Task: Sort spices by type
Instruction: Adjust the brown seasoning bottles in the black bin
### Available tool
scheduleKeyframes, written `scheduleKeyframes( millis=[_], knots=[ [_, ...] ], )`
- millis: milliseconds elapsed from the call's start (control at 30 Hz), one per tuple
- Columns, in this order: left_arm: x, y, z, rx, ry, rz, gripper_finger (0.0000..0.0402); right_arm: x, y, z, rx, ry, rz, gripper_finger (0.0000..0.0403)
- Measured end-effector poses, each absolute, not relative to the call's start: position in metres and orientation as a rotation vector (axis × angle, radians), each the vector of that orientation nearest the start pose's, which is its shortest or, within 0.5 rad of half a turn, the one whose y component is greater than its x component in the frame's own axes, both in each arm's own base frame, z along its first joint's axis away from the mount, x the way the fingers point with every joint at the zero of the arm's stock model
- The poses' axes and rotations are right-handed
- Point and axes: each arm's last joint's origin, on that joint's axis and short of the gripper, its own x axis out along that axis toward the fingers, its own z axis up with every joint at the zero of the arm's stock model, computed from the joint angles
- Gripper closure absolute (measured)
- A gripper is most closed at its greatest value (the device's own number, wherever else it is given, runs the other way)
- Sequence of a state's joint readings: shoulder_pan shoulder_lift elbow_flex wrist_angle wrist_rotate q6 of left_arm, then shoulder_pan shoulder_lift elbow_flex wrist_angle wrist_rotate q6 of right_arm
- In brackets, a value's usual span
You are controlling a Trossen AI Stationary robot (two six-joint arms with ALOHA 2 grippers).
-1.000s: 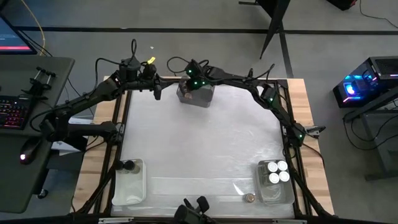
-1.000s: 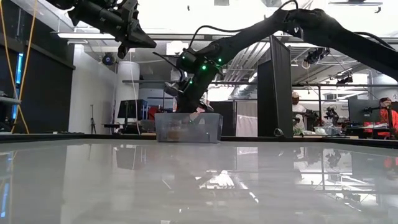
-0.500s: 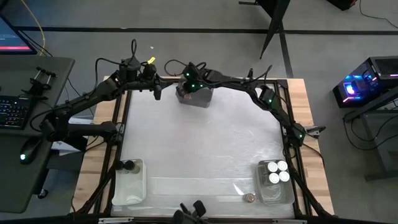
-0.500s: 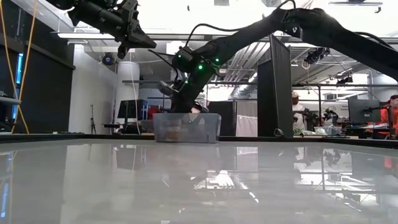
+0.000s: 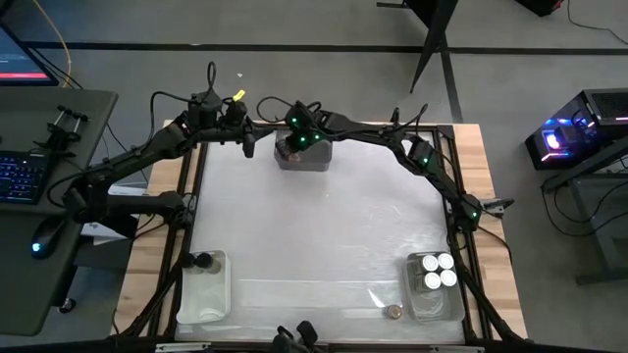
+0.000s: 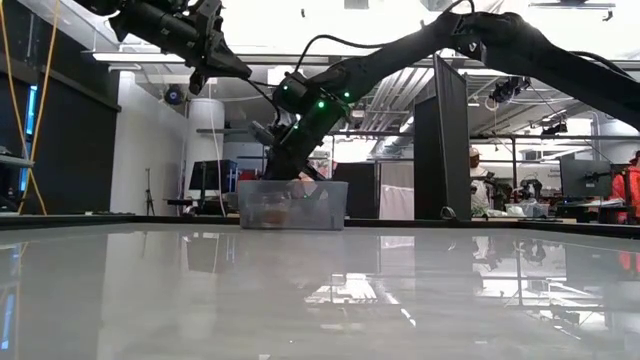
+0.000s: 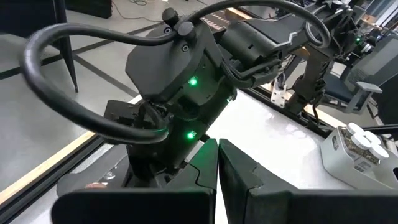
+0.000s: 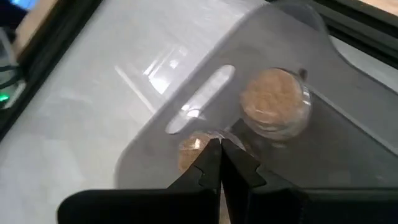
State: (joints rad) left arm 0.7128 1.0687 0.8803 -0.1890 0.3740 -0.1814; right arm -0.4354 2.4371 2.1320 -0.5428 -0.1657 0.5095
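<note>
Since a second ago the grey plastic bin (image 5: 302,157) has moved a little to the left, with the right gripper (image 8: 220,149) inside it. Its jaws are pressed together, empty. One brown cork-topped spice jar (image 8: 275,107) lies just beside them, another (image 8: 194,148) touches their tips. The left gripper (image 5: 249,147), jaws also pressed together, hangs beside the bin.

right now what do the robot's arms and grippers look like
Both arms are dark, jointed and slim, with black cables looping along them. The right arm shows small green lights near its wrist. Each gripper, left gripper and right gripper, has two dark wedge-shaped fingers.
</note>
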Motion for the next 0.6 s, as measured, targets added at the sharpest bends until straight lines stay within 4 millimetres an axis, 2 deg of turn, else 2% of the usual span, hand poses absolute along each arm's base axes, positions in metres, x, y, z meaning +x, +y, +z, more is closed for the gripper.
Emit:
scheduleKeyframes(
  millis=[167, 267, 433, 600],
  knots=[
    [0.183, 0.144, 0.313, -0.372, 0.291, 0.364, 0.0401, 0.488, -0.228, 0.207, 0.670, 0.714, -0.427, 0.0403],
    [0.182, 0.144, 0.311, -0.378, 0.322, 0.367, 0.0402, 0.484, -0.239, 0.216, 0.655, 0.686, -0.460, 0.0403],
    [0.175, 0.141, 0.295, -0.401, 0.490, 0.490, 0.0401, 0.476, -0.255, 0.213, 0.702, 0.677, -0.527, 0.0403],
    [0.170, 0.141, 0.273, -0.449, 0.713, 0.659, 0.0402, 0.474, -0.256, 0.203, 0.744, 0.707, -0.498, 0.0403]
  ],
)
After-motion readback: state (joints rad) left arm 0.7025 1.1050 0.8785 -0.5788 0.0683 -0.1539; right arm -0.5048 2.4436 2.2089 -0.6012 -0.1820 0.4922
